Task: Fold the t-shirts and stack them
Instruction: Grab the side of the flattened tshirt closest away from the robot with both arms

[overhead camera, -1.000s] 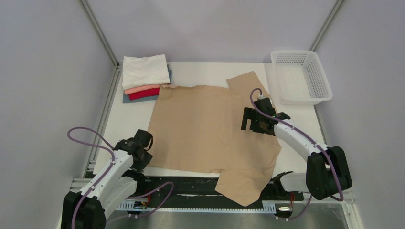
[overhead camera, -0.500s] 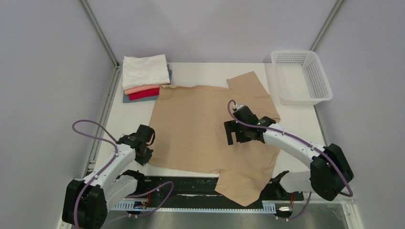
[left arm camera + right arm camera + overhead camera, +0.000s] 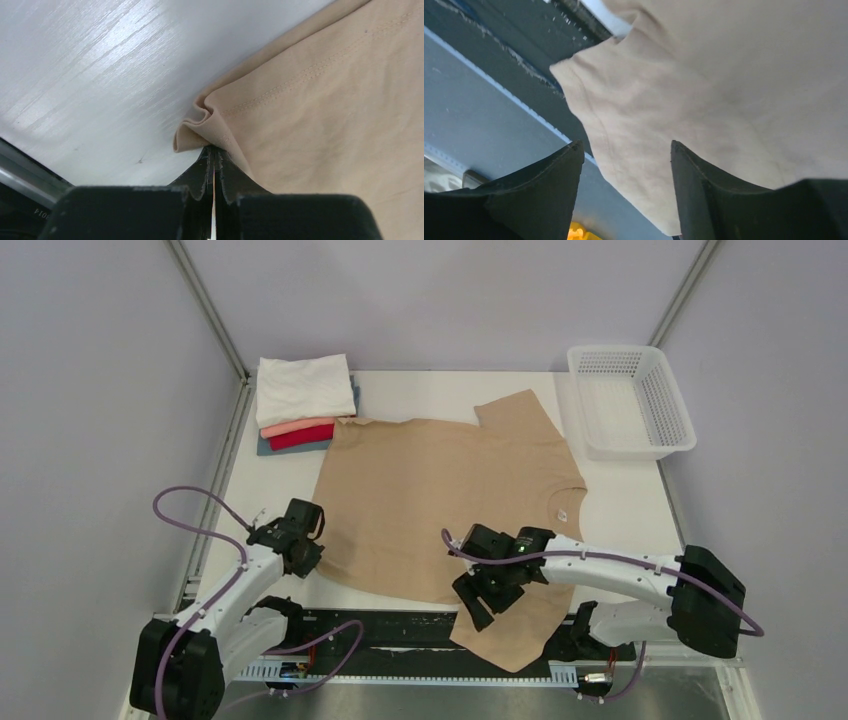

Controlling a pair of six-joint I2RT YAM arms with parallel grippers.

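Left jaws seemingly pinch tan tee [image 3: 440,490] corner

The right hand [image 3: 479,600] has swung back over the tan t-shirt's [image 3: 430,490] near sleeve.

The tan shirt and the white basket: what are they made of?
The tan shirt looks like soft, matte knit cloth, likely cotton: it puckers at the pinched corner and shows a double-stitched hem. The basket looks like rigid white plastic, slightly glossy, with moulded mesh walls.
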